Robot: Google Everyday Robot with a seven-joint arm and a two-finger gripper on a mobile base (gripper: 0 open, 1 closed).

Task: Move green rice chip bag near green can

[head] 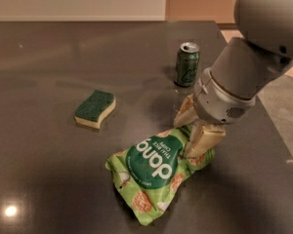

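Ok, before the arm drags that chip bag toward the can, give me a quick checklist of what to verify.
1. Gripper at the green rice chip bag's upper right end: ok.
2. Bag secured in the gripper: cannot tell.
3. Green can upright, beyond the bag: ok.
4. Sponge lies left, off the bag-to-can line: ok.
5. Bag already near the can: not ok, bare table between them.

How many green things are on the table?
3. The green can stands at the back, the green-topped sponge lies left, and the green rice chip bag lies in front, with the gripper at its upper right end.
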